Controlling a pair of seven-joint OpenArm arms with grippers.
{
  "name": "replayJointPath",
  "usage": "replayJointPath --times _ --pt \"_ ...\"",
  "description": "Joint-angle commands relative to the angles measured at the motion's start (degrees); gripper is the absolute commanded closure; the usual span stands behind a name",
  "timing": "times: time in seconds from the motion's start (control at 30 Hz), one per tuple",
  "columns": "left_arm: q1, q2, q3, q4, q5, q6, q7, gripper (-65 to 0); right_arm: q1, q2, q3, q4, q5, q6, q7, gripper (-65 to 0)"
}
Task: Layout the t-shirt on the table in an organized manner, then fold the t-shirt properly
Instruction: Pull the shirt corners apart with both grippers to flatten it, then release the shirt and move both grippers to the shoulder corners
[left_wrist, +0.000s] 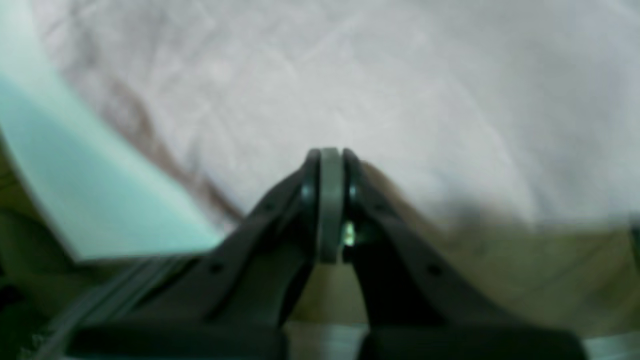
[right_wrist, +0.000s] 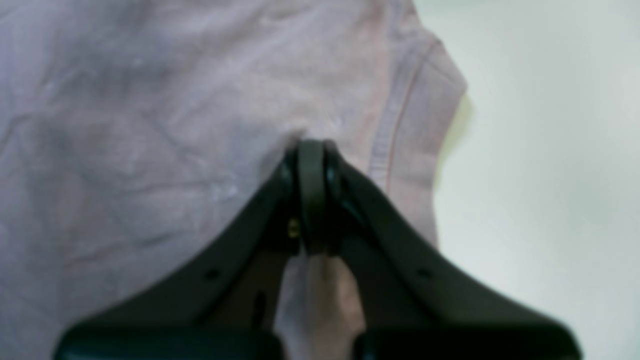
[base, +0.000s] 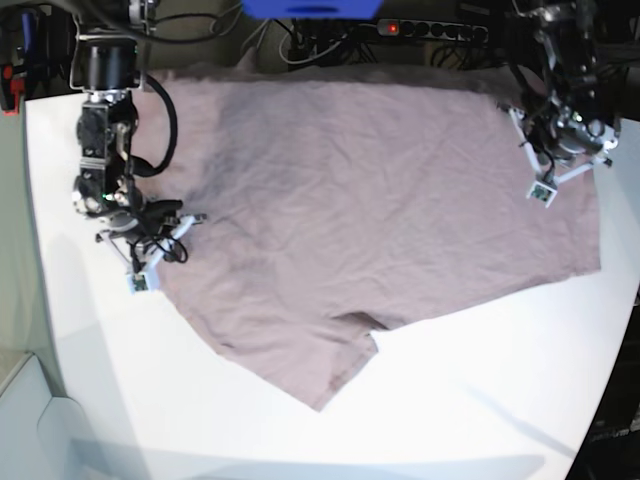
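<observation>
One of my two pincers, the right, is clamped tight on the dusty mauve-pink cloth t-shirt (base: 380, 190) spread across the large white matte table (base: 480, 400). My right pincer (right_wrist: 311, 145) pinches a fold of the cloth with its jaws fully together, just beside a stitched hem that runs off to its right; bare tabletop lies farther right. My left pincer (left_wrist: 330, 152) is closed but empty above the shirt's edge, wrinkled cloth stretching ahead of it and a strip of table to its left. One short sleeve points toward the near table edge.
</observation>
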Motion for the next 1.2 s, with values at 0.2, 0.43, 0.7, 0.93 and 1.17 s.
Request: replayJointPath --times 0.2,0.43,0.7,0.93,1.17 --pt "-7.1 -2.7 -0.1 -15.1 0.3 0.2 -7.7 -0.4 4.5 2.7 0.1 -3.5 0.3 -0.2 1.3 0.0" --pt "-18.5 -5.8 0.2 -28.3 0.3 0.2 -13.3 -0.4 10.8 4.5 0.1 -19.5 0.3 -0.2 9.0 0.0" --pt "-35.8 -7.0 2.6 -45.4 0.3 0.2 -19.4 -0.4 19.2 6.5 0.1 -33.0 0.2 -0.5 17.2 0.0" --pt "-43.1 -4.8 7.8 -49.1 -0.2 0.2 -21.2 -0.4 22.6 10.1 0.5 -33.6 0.3 -0.6 18.4 0.0" --pt "-40.9 -6.1 6.7 -36.7 -0.3 0.2 -14.5 -0.4 18.0 11.4 1.9 -20.4 0.6 -0.6 16.9 0.0"
